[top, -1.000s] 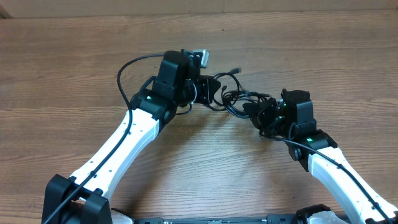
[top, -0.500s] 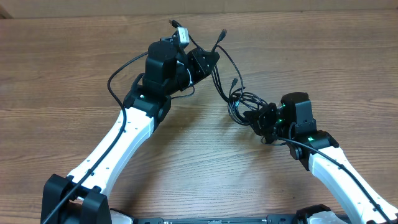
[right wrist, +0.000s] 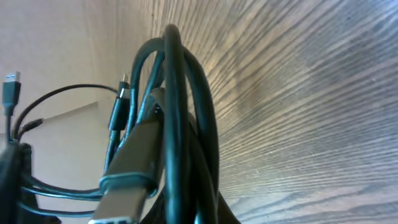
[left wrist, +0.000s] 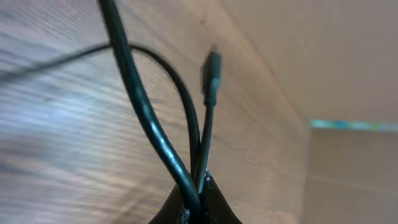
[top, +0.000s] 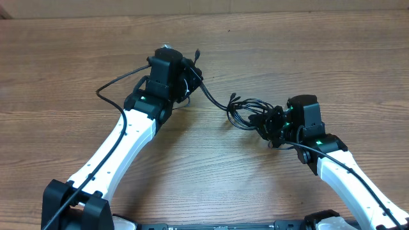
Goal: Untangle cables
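Black cables (top: 246,107) are stretched between the two arms above the wooden tabletop (top: 332,51). Toward the far edge, left of the middle, the left gripper (top: 190,73) is clenched on two strands (left wrist: 149,124). In its wrist view they are pinched at the very tip of the jaws, and a loose plug tip (left wrist: 211,73) is seen standing free above them. From there the strands are drawn taut, slanting rightward and toward the near edge, presumably so that they can be pulled out of the knot. Right of the middle, the bundle (right wrist: 177,124) is gathered in tight loops. It is grasped by the right gripper (top: 268,124), jaws closed on the coil, apparently as an anchor against the pull. The tangle is judged only partly loosened.
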